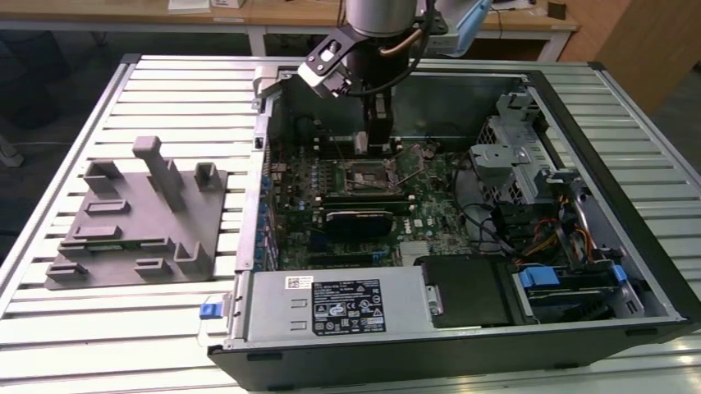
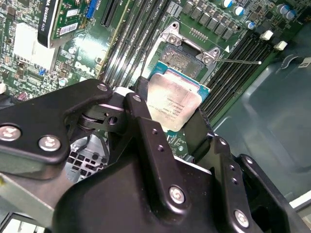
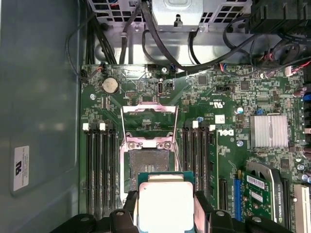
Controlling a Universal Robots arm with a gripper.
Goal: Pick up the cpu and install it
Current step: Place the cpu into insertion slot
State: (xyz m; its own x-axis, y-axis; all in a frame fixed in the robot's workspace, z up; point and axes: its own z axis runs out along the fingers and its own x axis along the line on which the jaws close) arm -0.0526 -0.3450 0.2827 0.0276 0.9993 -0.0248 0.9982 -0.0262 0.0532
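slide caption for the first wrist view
Gripper holds the cpu above the motherboard, near the open socket.

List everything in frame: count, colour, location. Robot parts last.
cpu: one, silvery top with pale rim, held above the socket.
socket: one, black with metal frame, on the motherboard, frame raised open.
motherboard: one, green, inside the case.
memory slots: eight, black, four on each side of the socket.
case: one, black, lying open on the table.
power supply: one, silver, at the case's near edge in the exterior view.
fixture: one, grey, on the table, at the exterior view's left of the case.
table: one, pale and slatted, under the case and fixture.
gripper: one, black, shut on the cpu.
arm: one, grey, above the case.
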